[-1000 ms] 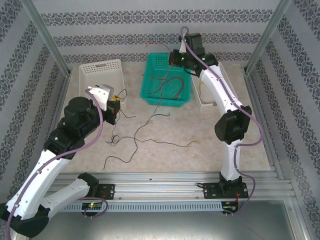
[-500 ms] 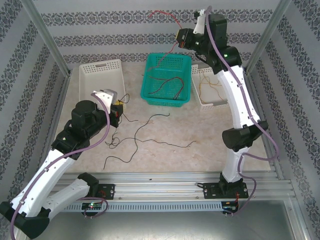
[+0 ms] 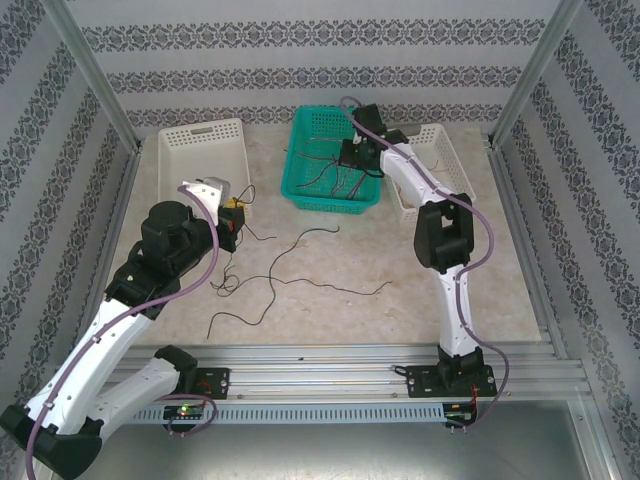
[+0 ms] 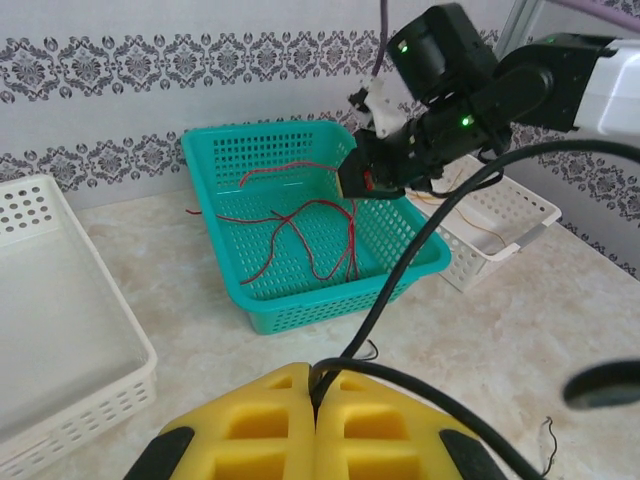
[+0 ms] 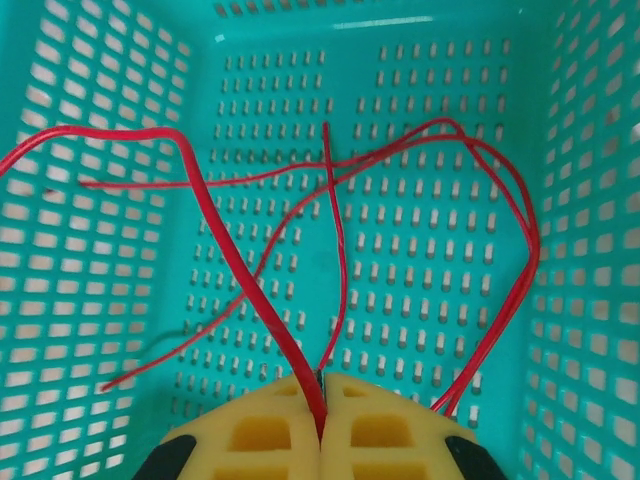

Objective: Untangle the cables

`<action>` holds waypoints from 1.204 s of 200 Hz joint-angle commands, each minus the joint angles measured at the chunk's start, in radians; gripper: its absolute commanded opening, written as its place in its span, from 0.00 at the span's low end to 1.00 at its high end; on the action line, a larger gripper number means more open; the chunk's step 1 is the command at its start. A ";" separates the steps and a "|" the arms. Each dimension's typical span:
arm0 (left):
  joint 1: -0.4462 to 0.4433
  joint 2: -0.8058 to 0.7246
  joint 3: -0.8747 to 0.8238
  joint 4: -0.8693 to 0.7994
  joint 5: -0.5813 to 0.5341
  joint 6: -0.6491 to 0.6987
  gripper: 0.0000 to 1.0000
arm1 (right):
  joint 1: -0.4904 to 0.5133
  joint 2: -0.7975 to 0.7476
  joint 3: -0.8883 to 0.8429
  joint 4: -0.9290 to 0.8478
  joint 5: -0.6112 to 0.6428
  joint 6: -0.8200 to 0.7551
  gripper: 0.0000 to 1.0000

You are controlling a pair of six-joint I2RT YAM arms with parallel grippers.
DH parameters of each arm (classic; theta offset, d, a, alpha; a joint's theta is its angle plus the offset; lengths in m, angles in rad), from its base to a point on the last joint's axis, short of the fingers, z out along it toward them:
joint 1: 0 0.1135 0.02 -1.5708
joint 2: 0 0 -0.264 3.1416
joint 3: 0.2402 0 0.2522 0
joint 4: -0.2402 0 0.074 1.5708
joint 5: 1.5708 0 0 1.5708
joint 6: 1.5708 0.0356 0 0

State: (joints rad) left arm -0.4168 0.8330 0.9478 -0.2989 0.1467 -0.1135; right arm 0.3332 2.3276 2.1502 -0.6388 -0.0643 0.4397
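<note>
White perforated plastic basket sits at the far left of the marble-patterned counter, its inside bare in the left wrist view. Just beside its near right corner are the left fingers, yellow foam pads on a black and white arm. In the left wrist view these left fingers are pressed fully together, with a thin black wire pinched in the seam between them. From there it rises and curves away to the right.

More black wires lie loose in long curls on the counter, from just below the left fingers across the middle to near the right arm.

Further back, in the middle, stands a teal plastic mesh basket holding several thin red wires looped over one another on its floor. The right fingers hang over this basket's right half. In the right wrist view the right fingers are closed tight, and one red strand runs straight into the seam between the pads. The other red strands arch away left and right above the mesh.

At the far right, touching the teal basket's side, is a second white perforated basket with pale yellow-tan wires lying inside it.
</note>
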 commanded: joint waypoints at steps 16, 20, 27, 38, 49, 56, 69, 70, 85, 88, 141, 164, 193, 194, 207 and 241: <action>0.013 -0.012 -0.015 0.046 0.020 -0.012 0.00 | 0.036 0.059 0.112 -0.110 0.102 -0.032 0.00; 0.013 -0.012 -0.014 0.046 0.019 -0.012 0.00 | 0.036 0.059 0.109 -0.113 0.099 -0.027 0.00; 0.013 -0.014 -0.015 0.046 0.018 -0.011 0.00 | 0.033 0.056 0.099 -0.114 0.102 -0.018 0.00; 0.013 -0.013 -0.019 0.047 0.020 -0.011 0.00 | 0.029 0.046 0.075 -0.110 0.114 -0.006 0.05; 0.013 -0.011 -0.019 0.046 0.023 -0.011 0.00 | 0.026 0.038 0.061 -0.111 0.115 0.000 0.13; 0.013 -0.012 -0.018 0.046 0.022 -0.011 0.00 | 0.024 0.035 0.063 -0.122 0.116 -0.002 0.16; 0.012 -0.011 -0.019 0.047 0.024 -0.011 0.00 | 0.026 0.026 0.060 -0.130 0.113 -0.008 0.18; 0.013 -0.011 -0.019 0.047 0.024 -0.011 0.00 | 0.026 0.025 0.060 -0.130 0.113 -0.008 0.18; 0.014 -0.012 -0.018 0.046 0.025 -0.011 0.00 | 0.028 -0.001 0.046 -0.129 0.113 -0.009 0.22; 0.013 -0.012 -0.019 0.046 0.025 -0.011 0.00 | 0.027 -0.009 0.042 -0.126 0.113 -0.010 0.23; 0.013 -0.008 -0.024 0.047 0.029 -0.012 0.00 | 0.028 -0.161 -0.007 -0.119 0.114 -0.019 0.35; 0.013 -0.006 -0.023 0.049 0.032 -0.012 0.00 | 0.035 -0.222 -0.046 -0.122 0.104 -0.030 0.40; 0.013 -0.004 -0.023 0.047 0.032 -0.012 0.00 | 0.049 -0.319 -0.126 -0.091 0.095 -0.040 0.44; 0.013 -0.004 -0.023 0.047 0.032 -0.012 0.00 | 0.050 -0.321 -0.129 -0.089 0.095 -0.040 0.45; 0.013 -0.003 -0.024 0.047 0.030 -0.011 0.00 | 0.053 -0.363 -0.149 -0.089 0.092 -0.049 0.46; 0.013 -0.001 -0.028 0.050 0.028 -0.012 0.00 | 0.083 -0.532 -0.327 -0.006 -0.053 -0.086 0.50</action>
State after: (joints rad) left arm -0.4168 0.8341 0.9314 -0.2981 0.1577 -0.1131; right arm 0.3882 1.9079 1.9457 -0.7033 -0.0036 0.4011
